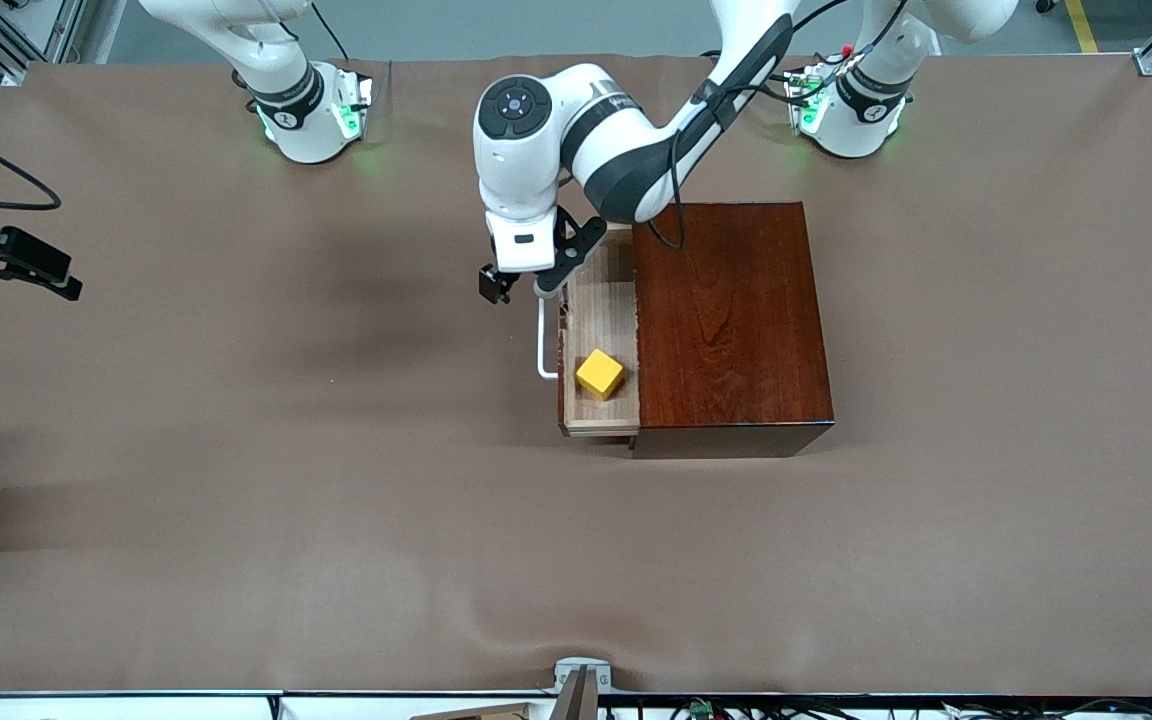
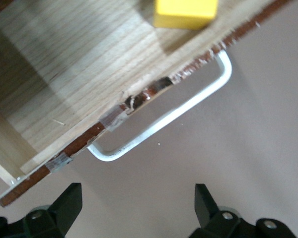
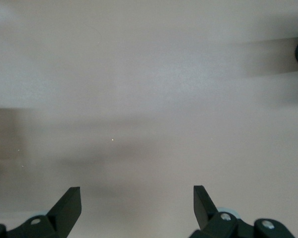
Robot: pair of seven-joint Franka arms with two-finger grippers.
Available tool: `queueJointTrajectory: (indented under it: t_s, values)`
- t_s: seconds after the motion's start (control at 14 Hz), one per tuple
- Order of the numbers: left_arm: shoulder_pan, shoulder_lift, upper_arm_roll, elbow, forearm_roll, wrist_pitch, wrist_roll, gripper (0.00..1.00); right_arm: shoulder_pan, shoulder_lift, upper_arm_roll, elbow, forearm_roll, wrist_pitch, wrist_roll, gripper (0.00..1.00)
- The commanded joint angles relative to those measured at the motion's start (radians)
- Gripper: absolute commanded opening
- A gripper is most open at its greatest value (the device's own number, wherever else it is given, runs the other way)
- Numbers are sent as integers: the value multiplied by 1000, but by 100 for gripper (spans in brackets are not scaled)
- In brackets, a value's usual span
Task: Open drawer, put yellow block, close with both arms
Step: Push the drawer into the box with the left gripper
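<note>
Now yellow block point(image 1: 600, 374) in drawer point(image 1: 600, 300); left gripper point(image 1: 526, 288) open, probably above handle point(image 1: 543, 340).

**What you cannot see**

The left arm covers the farther end of the light bare-wood drawer point(image 1: 601, 300) and a corner of the glossy mahogany box point(image 1: 726, 310). In your left wrist view, the small bright yellow cube point(image 2: 186, 12) is cut off at the edge. The right gripper point(image 1: 21, 265) sits half out of view, its surroundings blurred.
</note>
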Motion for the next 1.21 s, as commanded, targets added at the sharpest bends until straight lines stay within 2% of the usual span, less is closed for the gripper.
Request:
queueJointTrajectory:
  t_s: [0.0,0.43,0.79,1.14]
  values:
    - [-8,22,31,30,0,-3,-199,100,-12,-21,11,-11,-1,4,1,100]
    - [-2,48,66,32,-1,-3,-441,100,-12,-21,11,-11,-1,4,-1,100]
    - [-5,89,103,79,-4,21,-576,100,-12,-21,11,-12,-1,3,-2,100]
    - [-10,108,109,78,19,27,-561,100,-12,-21,11,-12,-1,1,-4,100]
